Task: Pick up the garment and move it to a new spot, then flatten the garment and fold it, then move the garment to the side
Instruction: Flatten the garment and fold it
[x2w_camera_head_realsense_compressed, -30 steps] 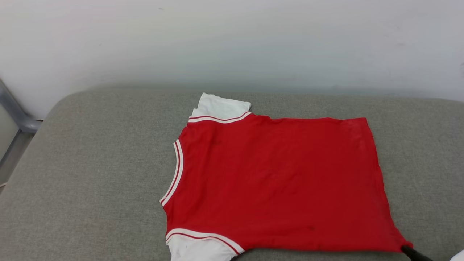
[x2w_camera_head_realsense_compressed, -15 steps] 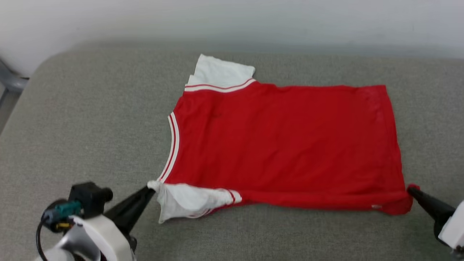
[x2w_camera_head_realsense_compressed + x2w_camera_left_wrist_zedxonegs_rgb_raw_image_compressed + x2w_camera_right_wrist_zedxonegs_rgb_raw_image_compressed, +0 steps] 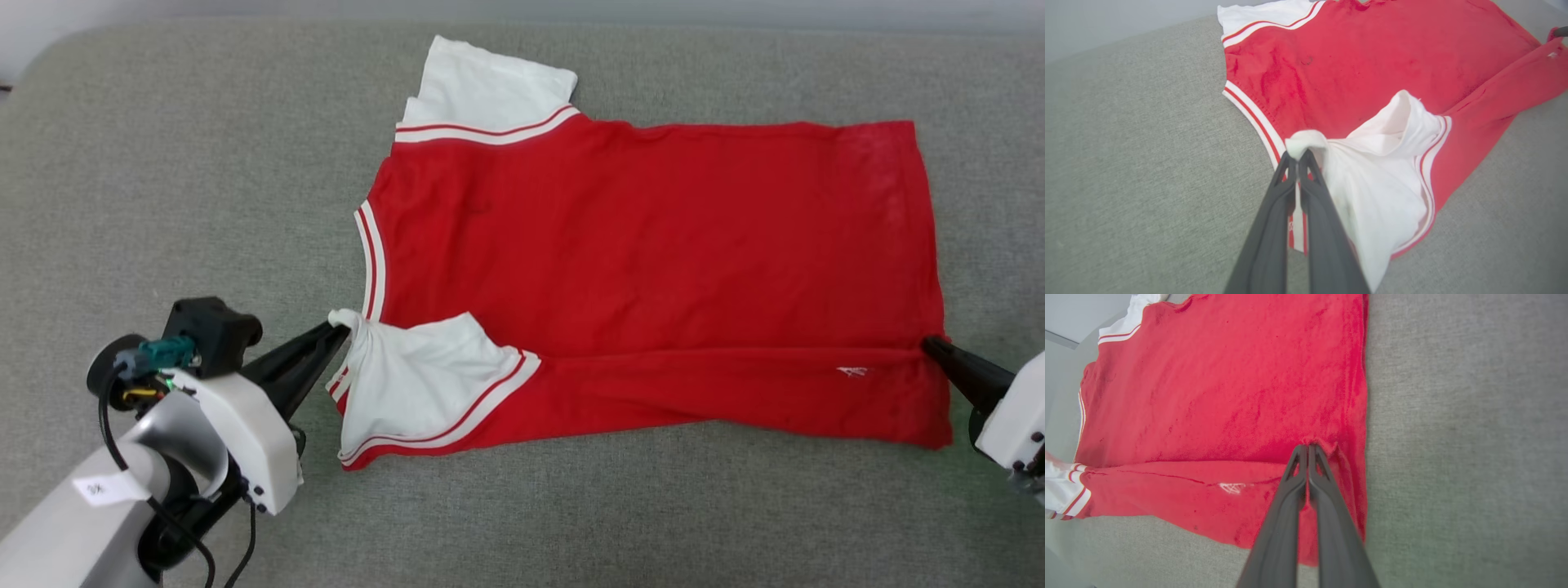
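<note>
Head view: our camera tipped down. Shirt (image 3: pixel 653 229) on cushion (image 3: pixel 163 163) changed too — near edge, flat a second ago, now turned onto body, sleeve (image 3: pixel 416 367) atop red. Clenched: left pincer (image 3: pixel 339 329) on sleeve tip, right pincer (image 3: pixel 931 345) on hem (image 3: pixel 927 245). We judge first fold underway.
Left wrist view: pincer grips white bunch.
Right wrist view: pincer grips puckered hem.
Containers — we find none.

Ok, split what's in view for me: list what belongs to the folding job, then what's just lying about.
In the job:
garment, red, its near edge folded over
left gripper, shut on the near white sleeve
right gripper, shut on the hem edge

Just there:
grey padded surface under the garment
pale wall behind it
</note>
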